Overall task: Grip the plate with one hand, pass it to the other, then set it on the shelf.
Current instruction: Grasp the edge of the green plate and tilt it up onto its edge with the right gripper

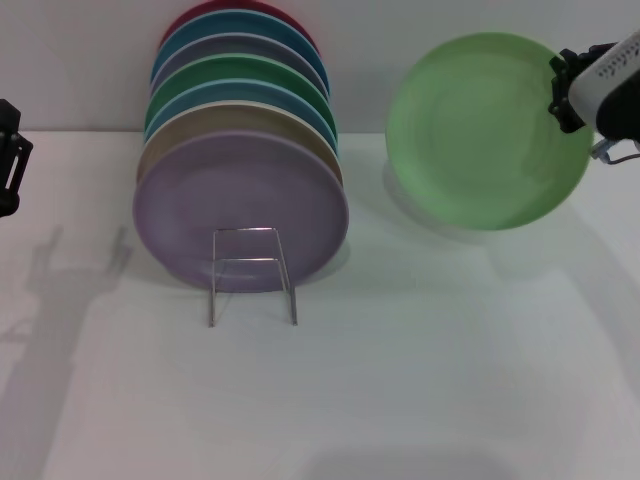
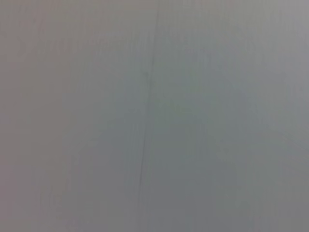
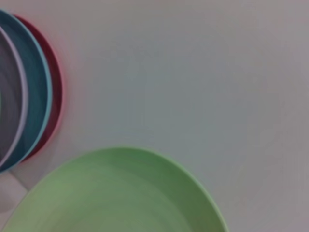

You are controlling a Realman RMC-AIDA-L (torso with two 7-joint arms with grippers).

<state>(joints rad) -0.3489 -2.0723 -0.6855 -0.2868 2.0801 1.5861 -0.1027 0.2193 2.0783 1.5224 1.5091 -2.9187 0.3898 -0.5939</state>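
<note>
So nearest the robot the white surface (image 1: 400, 400) is bare, and a bit further in sits the shelf (image 1: 252, 272), a thin wire rack with its squared loop facing front, toward the left half of the surface. Stacked upright in it is a row of plates (image 1: 240, 130) running back toward the far edge, with a lilac plate (image 1: 240, 210) at the front, so the only obvious free spot looks to be right in front of that one. Over near the far right corner the plate (image 1: 485, 130), the pale green one, is held up off the surface, tilted with its face toward the camera, and the right claw (image 1: 572, 88) is clamped on its right rim. My guess is it's held by the edge like that so the opposite rim stays free for the other arm to take. The left claw (image 1: 10, 160) is parked way over at the left edge, well apart from everything, and it's open. So the handover hasn't happened yet.
</note>
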